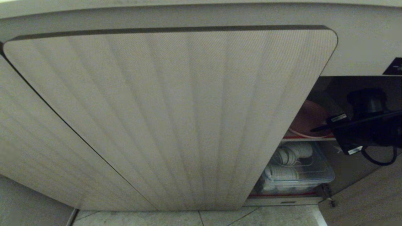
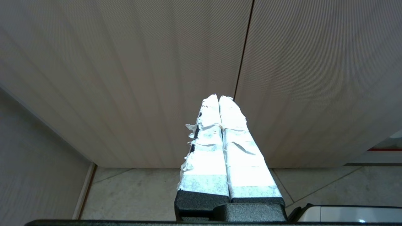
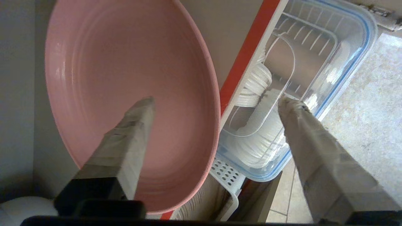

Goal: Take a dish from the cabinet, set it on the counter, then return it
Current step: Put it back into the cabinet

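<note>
The dish [image 3: 125,78] rests on the cabinet [image 1: 169,119] shelf; the right end effector [image 3: 216,103] is spread, so the return looks nearly done.

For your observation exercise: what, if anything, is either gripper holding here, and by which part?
Nothing is held. The right gripper stands open, its fingers straddling the rim of the pink plate on the cabinet shelf. The left gripper is shut on nothing.
</note>
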You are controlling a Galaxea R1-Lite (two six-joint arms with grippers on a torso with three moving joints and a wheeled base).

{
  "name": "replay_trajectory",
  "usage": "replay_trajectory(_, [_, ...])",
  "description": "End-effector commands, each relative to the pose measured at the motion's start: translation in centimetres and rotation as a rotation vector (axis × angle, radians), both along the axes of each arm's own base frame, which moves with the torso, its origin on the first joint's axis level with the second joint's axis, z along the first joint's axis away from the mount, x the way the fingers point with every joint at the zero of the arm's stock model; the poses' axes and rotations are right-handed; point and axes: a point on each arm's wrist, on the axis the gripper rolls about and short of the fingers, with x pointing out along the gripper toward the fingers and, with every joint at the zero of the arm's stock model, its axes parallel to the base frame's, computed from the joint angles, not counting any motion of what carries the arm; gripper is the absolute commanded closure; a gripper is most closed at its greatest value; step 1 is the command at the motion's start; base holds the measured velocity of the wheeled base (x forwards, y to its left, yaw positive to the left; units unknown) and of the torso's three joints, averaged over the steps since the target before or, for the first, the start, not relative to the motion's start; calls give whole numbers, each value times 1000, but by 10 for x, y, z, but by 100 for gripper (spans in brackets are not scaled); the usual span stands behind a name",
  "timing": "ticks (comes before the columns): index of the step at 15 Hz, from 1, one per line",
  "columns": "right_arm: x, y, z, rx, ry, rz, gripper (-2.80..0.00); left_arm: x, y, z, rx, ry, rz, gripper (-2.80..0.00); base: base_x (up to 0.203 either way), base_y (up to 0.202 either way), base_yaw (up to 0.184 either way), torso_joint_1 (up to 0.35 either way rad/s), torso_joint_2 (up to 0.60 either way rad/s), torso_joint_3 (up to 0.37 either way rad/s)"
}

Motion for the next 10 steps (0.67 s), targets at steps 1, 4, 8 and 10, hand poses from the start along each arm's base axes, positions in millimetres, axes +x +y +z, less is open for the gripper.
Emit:
replay_trajectory(1, [-2, 0, 1, -2, -2, -4, -280, 0, 0, 0, 0, -1, 0, 0, 0, 0, 0, 0, 0, 0])
replay_trajectory(4, [-6, 0, 1, -39, 5, 12, -280, 0, 0, 0, -1, -1, 0, 0, 0, 0, 0, 0, 0, 0])
replay_trajectory(8, [-10, 0, 3, -65, 8, 29, -280, 0, 0, 0, -1, -1, 0, 0, 0, 0, 0, 0, 0, 0])
replay_trajectory(10, [-14, 0, 3, -68, 7, 31, -280, 0, 0, 0, -1, -1, 0, 0, 0, 0, 0, 0, 0, 0])
